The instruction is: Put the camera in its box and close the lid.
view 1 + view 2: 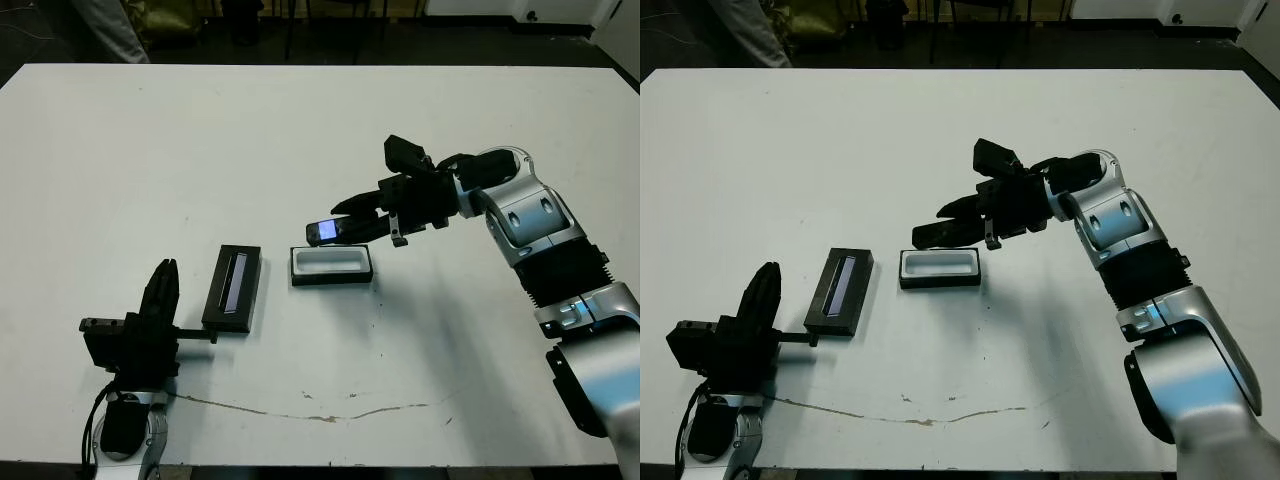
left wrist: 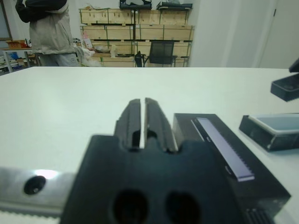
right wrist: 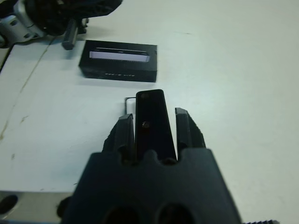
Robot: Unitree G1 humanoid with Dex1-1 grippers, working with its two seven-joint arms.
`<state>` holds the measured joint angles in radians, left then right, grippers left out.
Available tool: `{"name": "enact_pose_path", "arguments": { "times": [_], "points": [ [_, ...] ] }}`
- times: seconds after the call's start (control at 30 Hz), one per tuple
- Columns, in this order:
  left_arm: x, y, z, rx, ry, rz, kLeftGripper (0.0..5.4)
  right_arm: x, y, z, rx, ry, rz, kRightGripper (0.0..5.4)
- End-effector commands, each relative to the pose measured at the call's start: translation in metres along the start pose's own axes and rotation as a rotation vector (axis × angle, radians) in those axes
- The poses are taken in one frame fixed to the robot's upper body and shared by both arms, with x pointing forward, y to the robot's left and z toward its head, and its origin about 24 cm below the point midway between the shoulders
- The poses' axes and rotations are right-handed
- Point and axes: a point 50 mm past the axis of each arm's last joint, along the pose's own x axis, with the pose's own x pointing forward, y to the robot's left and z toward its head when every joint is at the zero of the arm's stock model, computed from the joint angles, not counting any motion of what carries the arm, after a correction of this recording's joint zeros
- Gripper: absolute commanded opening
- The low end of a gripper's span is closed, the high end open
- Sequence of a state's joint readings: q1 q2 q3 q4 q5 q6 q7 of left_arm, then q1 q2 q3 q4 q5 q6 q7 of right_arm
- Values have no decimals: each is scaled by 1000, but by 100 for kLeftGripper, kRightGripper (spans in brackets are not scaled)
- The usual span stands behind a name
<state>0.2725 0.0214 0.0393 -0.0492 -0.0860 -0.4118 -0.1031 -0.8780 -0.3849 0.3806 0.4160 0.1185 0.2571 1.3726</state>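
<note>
My right gripper [image 1: 352, 224] is shut on the camera [image 1: 322, 232], a slim black device whose small bluish screen shows at its free end. It hangs just above the far left part of the box [image 1: 331, 266], a shallow black tray with white lining lying open on the table. In the right wrist view the camera [image 3: 152, 121] sits between the fingers and hides most of the box. The lid [image 1: 233, 288], black with a grey strip, lies flat to the left of the box. My left gripper [image 1: 163, 290] rests shut and empty beside the lid's left side.
A thin dark crack line [image 1: 330, 415] runs along the white table [image 1: 320, 130] near its front edge. A person [image 2: 46, 28] stands beyond the far left corner, with shelves and a chair [image 2: 161, 51] behind.
</note>
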Motion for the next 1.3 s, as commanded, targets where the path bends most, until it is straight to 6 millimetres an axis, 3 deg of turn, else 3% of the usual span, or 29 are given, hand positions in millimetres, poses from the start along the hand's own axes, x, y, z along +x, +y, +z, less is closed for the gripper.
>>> {"name": "enact_pose_path", "arguments": {
  "times": [0.03,0.47,1.3],
  "points": [
    [-15,-2,-19,-21,109,8,0,-2,6,-10,26,21,35,86],
    [-15,-1,-22,-31,106,7,0,2,9,-15,46,29,60,86],
    [-18,-1,-21,-30,142,22,0,13,-7,-21,80,7,-15,86]
  ]
}}
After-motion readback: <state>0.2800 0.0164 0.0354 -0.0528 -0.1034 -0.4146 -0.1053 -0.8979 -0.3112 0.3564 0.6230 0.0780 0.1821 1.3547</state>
